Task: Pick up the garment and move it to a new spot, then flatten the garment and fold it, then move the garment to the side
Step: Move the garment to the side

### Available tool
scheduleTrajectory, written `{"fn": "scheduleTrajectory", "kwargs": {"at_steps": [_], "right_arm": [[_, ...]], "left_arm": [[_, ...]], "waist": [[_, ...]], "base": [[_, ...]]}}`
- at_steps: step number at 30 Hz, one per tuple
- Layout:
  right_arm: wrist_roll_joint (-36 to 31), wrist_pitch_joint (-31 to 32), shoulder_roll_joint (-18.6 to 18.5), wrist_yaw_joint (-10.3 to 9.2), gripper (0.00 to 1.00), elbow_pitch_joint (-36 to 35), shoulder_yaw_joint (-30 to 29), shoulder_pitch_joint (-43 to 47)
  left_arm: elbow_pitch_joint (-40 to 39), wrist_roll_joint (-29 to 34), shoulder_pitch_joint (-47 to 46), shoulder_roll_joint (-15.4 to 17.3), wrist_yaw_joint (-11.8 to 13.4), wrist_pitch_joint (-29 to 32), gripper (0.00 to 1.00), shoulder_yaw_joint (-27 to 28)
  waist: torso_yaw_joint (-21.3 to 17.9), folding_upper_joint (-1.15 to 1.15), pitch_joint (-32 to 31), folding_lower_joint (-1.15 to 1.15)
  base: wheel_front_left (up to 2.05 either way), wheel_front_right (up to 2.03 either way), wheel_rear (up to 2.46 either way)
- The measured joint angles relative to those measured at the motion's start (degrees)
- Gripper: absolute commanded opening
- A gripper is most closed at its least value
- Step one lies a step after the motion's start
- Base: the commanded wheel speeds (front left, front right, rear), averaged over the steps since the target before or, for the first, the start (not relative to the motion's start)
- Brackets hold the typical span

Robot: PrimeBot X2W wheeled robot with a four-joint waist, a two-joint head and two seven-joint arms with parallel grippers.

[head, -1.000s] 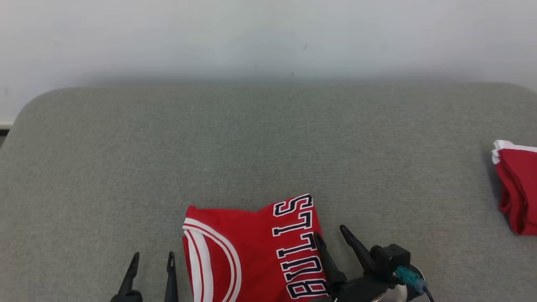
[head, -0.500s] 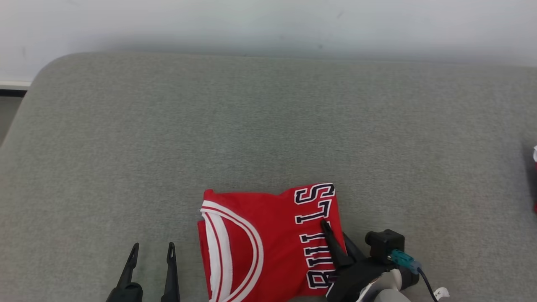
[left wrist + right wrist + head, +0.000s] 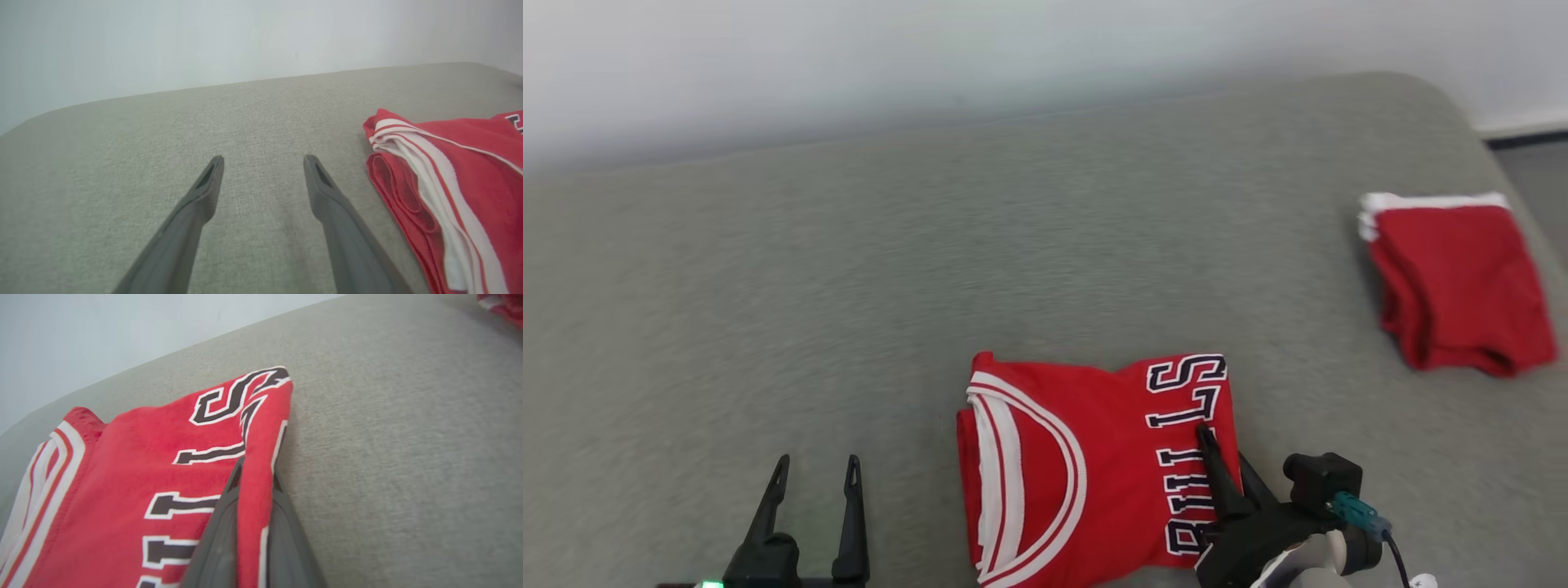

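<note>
Garment (image 3: pixel 1094 465): red jersey, folded to a compact rectangle and lying flat on the grey padded table (image 3: pixel 890 269). It is well apart from the folded red pile (image 3: pixel 1462 286), on the robot's left of it. Lettered edge faces the pile; striped neckline faces away from it

Right gripper (image 3: pixel 1223 447): jaws closed on the garment's pile-facing edge, one finger on top of the lettering and the other under the fold, so the layers are pinched together. Judgement: grip taken on the side nearest the pile so the bundle can be drawn that way without unfolding

Left gripper (image 3: pixel 818 461): jaws wide apart, holding nothing, over bare table beyond the garment's side away from the pile, clear of the cloth. Probably parked out of the way

Judgement: folding looks done and the move to the side is in hand. Risk: a one-edge pinch may let lower layers trail and open the fold
</note>
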Motion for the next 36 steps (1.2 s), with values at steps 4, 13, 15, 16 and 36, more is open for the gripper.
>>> {"fn": "scheduleTrajectory", "kwargs": {"at_steps": [4,13,15,16,36], "right_arm": [[0.8,0.0,-0.1,0.00,0.00,-0.7,-0.5,0.3],[2.4,0.0,-0.2,0.00,0.00,-3.2,-5.0,3.0],[2.4,0.0,-0.1,0.00,0.00,-4.0,-5.5,3.4],[2.4,0.0,-0.1,0.00,0.00,-4.3,-5.7,3.5],[-9.2,0.0,-4.2,0.00,0.00,0.2,-1.7,-23.0]], "left_arm": [[0.5,0.7,-1.5,0.3,-0.7,0.0,1.00,-0.3],[2.8,2.1,-6.4,0.7,-3.0,0.0,1.00,-4.2],[3.5,2.1,-7.0,0.8,-3.5,0.0,1.00,-4.7],[3.7,2.1,-7.2,0.9,-3.5,0.0,1.00,-4.9],[1.3,1.9,-6.8,2.2,-2.0,0.0,1.00,-5.3]], "waist": [[-6.2,0.00,0.0,0.00],[-18.7,0.00,0.8,0.00],[-20.6,0.00,1.2,0.00],[-21.3,0.00,1.3,0.00],[-19.5,0.00,6.0,0.00]], "base": [[0.00,0.00,0.00],[0.00,0.00,0.00],[0.00,0.00,0.00],[0.00,0.00,0.00],[0.00,0.00,0.00]]}}
